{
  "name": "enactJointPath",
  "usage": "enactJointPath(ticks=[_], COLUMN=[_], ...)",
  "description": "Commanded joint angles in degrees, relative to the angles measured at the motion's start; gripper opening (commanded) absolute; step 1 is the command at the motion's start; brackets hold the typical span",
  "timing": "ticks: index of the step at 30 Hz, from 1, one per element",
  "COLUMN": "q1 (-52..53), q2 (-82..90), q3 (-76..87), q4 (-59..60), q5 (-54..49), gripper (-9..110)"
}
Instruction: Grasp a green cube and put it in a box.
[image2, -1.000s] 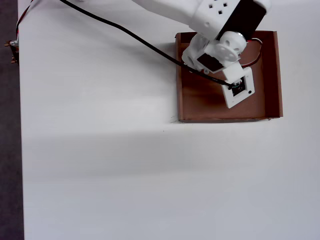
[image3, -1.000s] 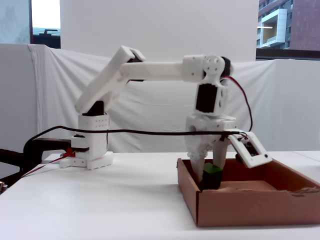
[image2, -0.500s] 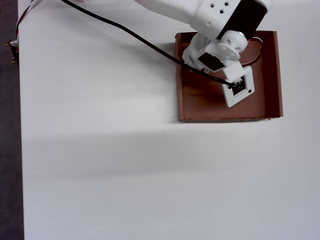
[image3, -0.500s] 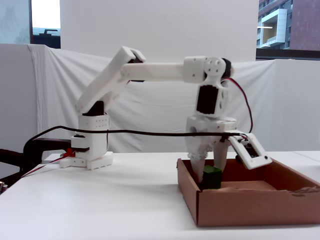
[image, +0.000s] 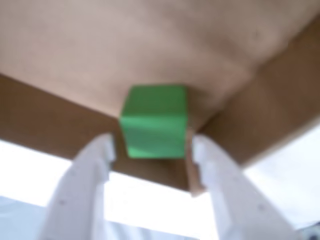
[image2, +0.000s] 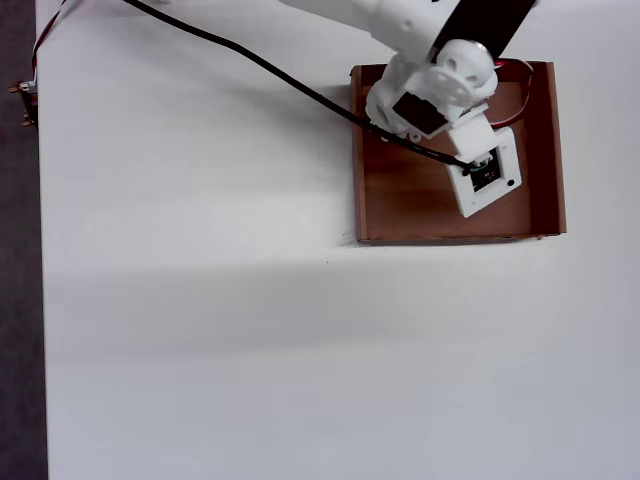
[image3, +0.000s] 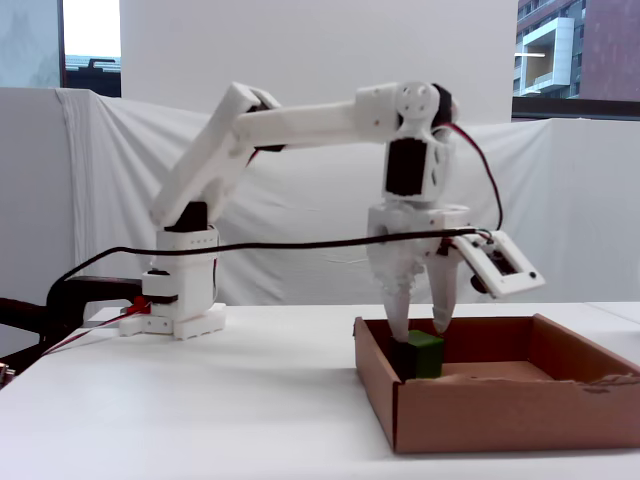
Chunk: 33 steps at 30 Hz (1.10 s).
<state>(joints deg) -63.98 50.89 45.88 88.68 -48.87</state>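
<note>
So the small bright-green cube (image: 154, 121) sat on the flat brown floor of the shallow brown cardboard box (image3: 560, 405), tucked into a corner, up against the walls there. In the wrist view it showed just beyond the tips of the white 2-finger pincer (image: 151, 144), between the 2 fingers (image: 95, 160) but not touched by either one. The fixed view agreed: the pincer (image3: 420, 328) hung straight down with its tips just above the cube (image3: 417, 353), fingers spread apart, holding nothing. From overhead the cube was hidden under the arm, so no help there.

The box (image2: 540, 150) rested on a plain white counter (image2: 200, 330), near the far right side in the overhead view, with the rest of the counter bare apart from a black cable (image2: 250, 62) running across to the white printed arm (image3: 300, 125). The arm's base (image3: 180, 300) stood at the back left of the counter in the fixed view. Behind it was a white draped cloth (image3: 100, 200) and a white panel, with a bit of a window and a brick building at the top right.

Compared with 0.5 s earlier, the pincer had lifted: back then its fingers reached down around the cube, and by this moment they were clear above it. The wrist had come up a little too, and the cube stayed put in the corner.
</note>
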Motion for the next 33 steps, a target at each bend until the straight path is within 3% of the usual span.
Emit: enactJointPath(ticks=[1,13,33], q1=[0.8,9.9,43.6], q2=[5.7,27.7,70.3], q3=[0.4,22.9,69.0], q4=[0.6,-0.9,-8.3], q5=[0.2,0.4,0.4], gripper=[22,22,22])
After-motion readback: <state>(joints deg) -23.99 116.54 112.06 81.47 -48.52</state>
